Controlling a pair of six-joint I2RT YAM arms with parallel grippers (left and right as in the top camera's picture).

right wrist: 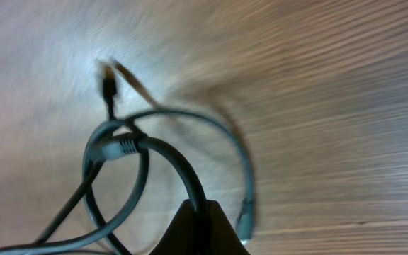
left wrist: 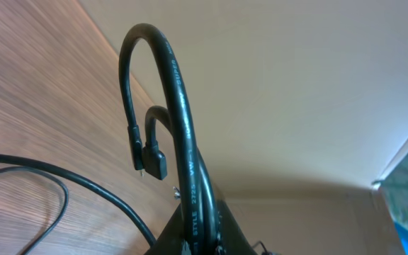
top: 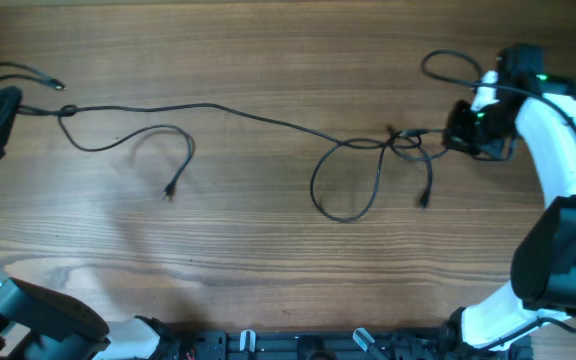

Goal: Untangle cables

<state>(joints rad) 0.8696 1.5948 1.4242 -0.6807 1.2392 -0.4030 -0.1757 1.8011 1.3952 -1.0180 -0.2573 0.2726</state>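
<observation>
**Overhead**
- Left jaws: at the desk's [top: 268, 270] far left edge. Two strands of the cables [top: 268, 118] run out from their tip. How far open they are cannot be told from here.
- Right jaws: at the right side, tip a little to the right of the knot [top: 400, 138]. Their gap is hidden by the gripper's own dark body.
- Cables: the long strand crosses the desk from the left jaws to the knot. A side loop near the left ends in a free plug [top: 169, 191]. A large loop hangs below the knot, with a second free plug [top: 424, 202] just to the right of it. Much of it is held up over bare wood between the two arms.

**Left wrist**
- Left jaws: closed on a cable [left wrist: 179, 92] that rises from the dark finger base and arches over.
- A second, smaller arch behind it ends in a hanging plug [left wrist: 154, 161].
- A thinner strand curves over the desk [left wrist: 34, 85] at lower left, and a beige wall [left wrist: 296, 92] stands behind.

**Right wrist**
- The picture is blurred.
- Right jaws: pinched on a cable [right wrist: 179, 166] that comes out of the dark wedge at the bottom.
- The cable passes a pale ribbed connector [right wrist: 122, 147] where several strands cross.
- One plug [right wrist: 108, 86] points upward and another [right wrist: 245, 212] lies on the desk [right wrist: 331, 106].
</observation>
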